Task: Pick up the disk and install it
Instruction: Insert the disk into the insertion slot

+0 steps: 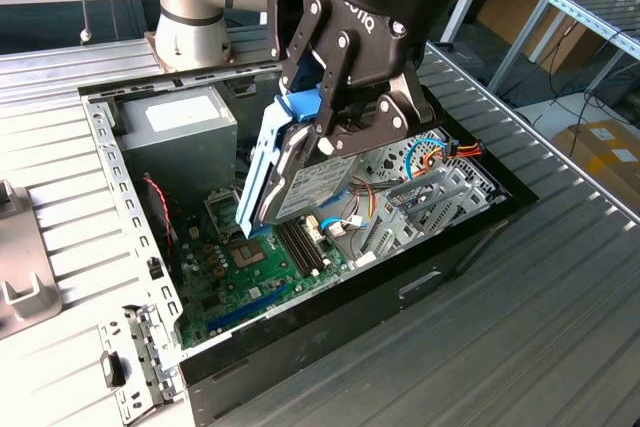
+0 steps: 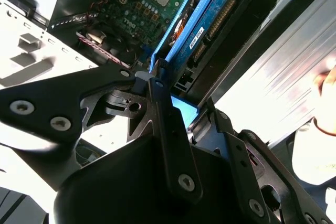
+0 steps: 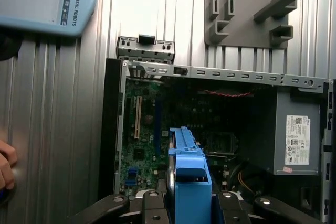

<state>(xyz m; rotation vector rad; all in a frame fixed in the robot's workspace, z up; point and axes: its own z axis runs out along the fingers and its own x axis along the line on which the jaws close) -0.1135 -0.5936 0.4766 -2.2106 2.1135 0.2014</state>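
holding the disk [image 1: 308, 182] clamped in the jaws, tilted above the open computer case [image 1: 330, 335]; likely needs levelling and rail alignment before seating.

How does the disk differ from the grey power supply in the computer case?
The disk hangs tilted above the motherboard, clamped in the hand; the power supply sits fixed in a corner of the case. The disk is a thin slab; the power supply is a bulkier box. The disk wears blue rails; the power supply is plain grey. Both carry a white label.
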